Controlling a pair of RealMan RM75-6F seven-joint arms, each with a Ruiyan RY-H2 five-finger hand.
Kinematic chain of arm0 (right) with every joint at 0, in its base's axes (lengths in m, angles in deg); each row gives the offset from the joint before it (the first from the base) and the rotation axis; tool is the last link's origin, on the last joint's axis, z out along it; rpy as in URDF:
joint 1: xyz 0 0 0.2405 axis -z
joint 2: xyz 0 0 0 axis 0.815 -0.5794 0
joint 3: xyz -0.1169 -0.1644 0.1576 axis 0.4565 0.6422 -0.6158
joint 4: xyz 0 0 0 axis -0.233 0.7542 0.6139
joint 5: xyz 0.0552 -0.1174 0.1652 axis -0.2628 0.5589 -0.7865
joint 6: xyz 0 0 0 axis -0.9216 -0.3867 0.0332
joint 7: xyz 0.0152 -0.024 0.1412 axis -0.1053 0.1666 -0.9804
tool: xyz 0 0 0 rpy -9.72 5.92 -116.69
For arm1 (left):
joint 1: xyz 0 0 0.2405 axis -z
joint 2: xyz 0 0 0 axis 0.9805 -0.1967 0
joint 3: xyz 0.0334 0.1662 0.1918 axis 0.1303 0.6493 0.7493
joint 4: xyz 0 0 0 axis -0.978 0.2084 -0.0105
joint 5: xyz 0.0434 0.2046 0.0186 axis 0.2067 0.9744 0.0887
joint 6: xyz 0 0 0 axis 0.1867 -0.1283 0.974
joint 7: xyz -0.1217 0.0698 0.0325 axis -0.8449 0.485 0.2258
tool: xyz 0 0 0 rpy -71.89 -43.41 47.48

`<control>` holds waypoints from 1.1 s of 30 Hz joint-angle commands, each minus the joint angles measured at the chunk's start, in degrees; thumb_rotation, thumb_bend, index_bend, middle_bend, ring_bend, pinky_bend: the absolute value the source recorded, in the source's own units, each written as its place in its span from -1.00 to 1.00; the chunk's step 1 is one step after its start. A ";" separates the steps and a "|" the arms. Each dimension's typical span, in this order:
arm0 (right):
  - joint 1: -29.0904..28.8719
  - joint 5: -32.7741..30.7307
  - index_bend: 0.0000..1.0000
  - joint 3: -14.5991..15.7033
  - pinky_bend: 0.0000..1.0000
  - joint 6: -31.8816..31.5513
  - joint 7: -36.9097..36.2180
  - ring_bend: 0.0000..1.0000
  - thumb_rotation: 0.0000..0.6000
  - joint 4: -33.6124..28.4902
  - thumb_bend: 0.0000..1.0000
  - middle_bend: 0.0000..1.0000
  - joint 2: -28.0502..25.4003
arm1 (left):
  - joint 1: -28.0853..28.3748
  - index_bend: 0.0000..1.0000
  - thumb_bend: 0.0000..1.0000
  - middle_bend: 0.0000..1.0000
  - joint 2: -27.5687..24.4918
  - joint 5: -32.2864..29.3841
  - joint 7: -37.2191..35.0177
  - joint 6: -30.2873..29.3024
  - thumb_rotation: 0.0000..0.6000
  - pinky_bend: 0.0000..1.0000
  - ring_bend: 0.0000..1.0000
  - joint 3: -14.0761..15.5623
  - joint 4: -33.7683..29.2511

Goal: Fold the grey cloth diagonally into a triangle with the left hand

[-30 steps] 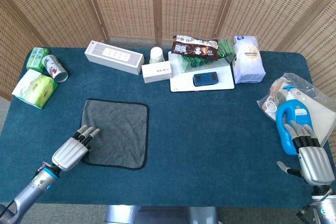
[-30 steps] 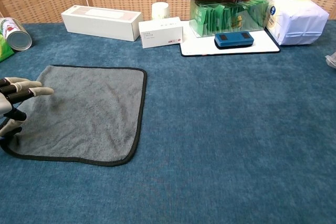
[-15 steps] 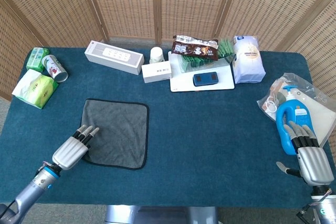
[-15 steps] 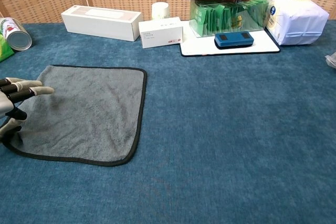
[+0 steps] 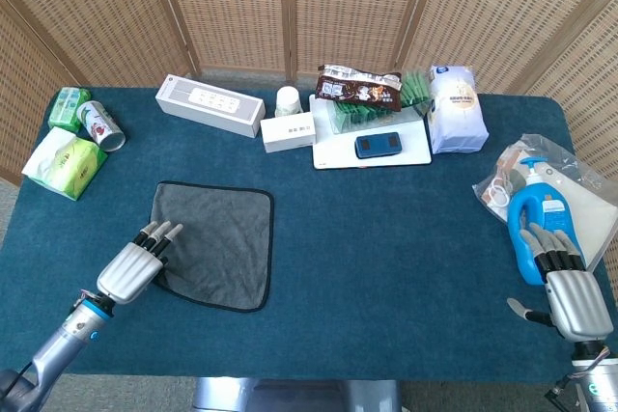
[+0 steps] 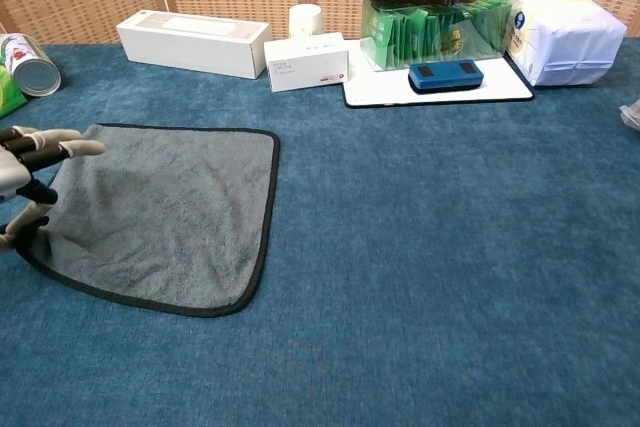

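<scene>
The grey cloth [image 5: 222, 238] with a dark hem lies on the blue table at the front left, also seen in the chest view [image 6: 170, 212]. My left hand [image 5: 135, 262] is at its near-left corner. In the chest view the left hand [image 6: 25, 172] has its fingers over the cloth's left edge and its thumb under the corner, which is raised and drawn inward. The other three corners lie flat. My right hand [image 5: 565, 291] rests at the table's right front with fingers apart and nothing in it.
A long white box [image 5: 210, 104], a small white box [image 5: 287, 132] and a white tray [image 5: 417, 153] with snacks stand behind the cloth. A can [image 5: 99, 124] and a green tissue pack [image 5: 64, 163] sit far left. A blue bottle [image 5: 536, 224] lies by my right hand.
The left hand has moved up and away from me with the cloth's near-left corner. The cloth's near edge now runs slanted instead of straight. The right hand has not moved.
</scene>
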 commanded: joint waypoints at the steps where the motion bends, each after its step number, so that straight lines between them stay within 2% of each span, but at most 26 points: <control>1: 0.00 -0.04 -1.00 -0.01 -1.00 0.00 -0.10 -1.00 1.00 0.02 -1.00 -1.00 -0.05 | 0.54 0.44 0.24 -0.91 -0.35 -0.44 0.13 0.31 1.00 -0.66 -0.96 -0.61 -0.78; 8: 0.00 -0.19 -1.00 -0.09 -1.00 -0.05 -0.26 -1.00 1.00 0.04 -1.00 -1.00 -0.13 | 2.18 0.44 0.23 -0.91 -2.02 -0.41 0.11 0.67 1.00 -0.66 -0.96 -1.61 -3.92; 17: 0.00 0.04 -1.00 0.01 -1.00 -0.15 -0.18 -1.00 1.00 -0.01 -1.00 -1.00 -0.10 | 4.54 0.44 0.22 -0.92 -4.08 -1.26 3.56 2.39 1.00 -0.66 -0.97 -3.61 -8.16; 33: -0.03 0.13 -1.00 0.04 -1.00 -0.15 -1.07 -1.00 1.00 -0.15 -1.00 -1.00 -0.45 | 9.29 0.44 0.20 -0.91 -3.68 -5.55 9.82 7.87 1.00 -0.66 -0.97 -7.99 -12.62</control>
